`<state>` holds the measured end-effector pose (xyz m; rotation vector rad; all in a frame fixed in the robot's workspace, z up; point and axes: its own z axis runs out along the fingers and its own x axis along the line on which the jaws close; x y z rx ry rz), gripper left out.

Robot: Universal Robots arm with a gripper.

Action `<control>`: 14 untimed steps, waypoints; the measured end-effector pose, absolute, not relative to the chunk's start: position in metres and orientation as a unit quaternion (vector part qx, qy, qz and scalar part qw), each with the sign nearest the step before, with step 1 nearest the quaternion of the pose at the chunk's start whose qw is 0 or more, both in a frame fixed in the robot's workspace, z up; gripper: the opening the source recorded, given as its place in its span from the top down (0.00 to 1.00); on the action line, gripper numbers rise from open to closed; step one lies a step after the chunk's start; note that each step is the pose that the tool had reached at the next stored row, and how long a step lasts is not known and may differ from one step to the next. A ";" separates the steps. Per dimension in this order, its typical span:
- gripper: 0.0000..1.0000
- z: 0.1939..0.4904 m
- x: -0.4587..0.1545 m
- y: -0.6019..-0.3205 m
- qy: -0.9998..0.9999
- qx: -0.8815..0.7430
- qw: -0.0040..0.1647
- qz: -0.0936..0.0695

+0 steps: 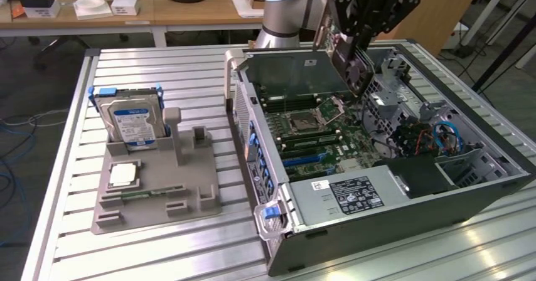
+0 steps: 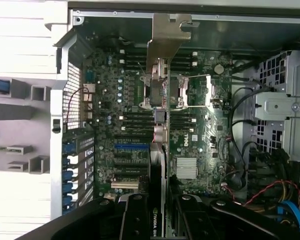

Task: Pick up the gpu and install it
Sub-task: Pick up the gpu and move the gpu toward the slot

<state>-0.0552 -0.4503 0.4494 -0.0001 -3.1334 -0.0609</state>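
My gripper (image 1: 360,33) hangs over the back part of the open computer case (image 1: 469,190), shut on the gpu (image 1: 352,61). The card hangs edge-down, its green board and black cooler above the motherboard (image 1: 322,133) near the processor socket, not touching it. In the wrist view the gpu (image 2: 160,125) runs edge-on away from my gripper (image 2: 160,220), its silver end bracket (image 2: 166,37) farthest out. The black fingers (image 2: 135,215) clamp it from both sides. Blue and black expansion slots (image 2: 132,147) lie just beside the card's line.
A grey holder (image 1: 159,190) stands on the slatted table (image 1: 67,137) at the exterior view's left. It carries a blue-labelled hard drive (image 1: 130,118), a processor (image 1: 124,174) and a memory stick (image 1: 142,195). Cables (image 1: 440,137) and a power supply (image 1: 352,196) crowd the case.
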 end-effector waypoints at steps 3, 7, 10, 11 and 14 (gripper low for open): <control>0.74 0.444 -0.055 -0.450 -1.000 0.000 0.004 -0.019; 0.74 0.437 -0.054 -0.449 -1.000 0.000 0.004 -0.019; 0.74 0.431 -0.054 -0.448 -1.000 0.000 0.004 -0.019; 0.74 0.429 -0.053 -0.448 -1.000 0.000 0.004 -0.019; 0.74 0.425 -0.051 -0.448 -1.000 0.000 0.004 -0.019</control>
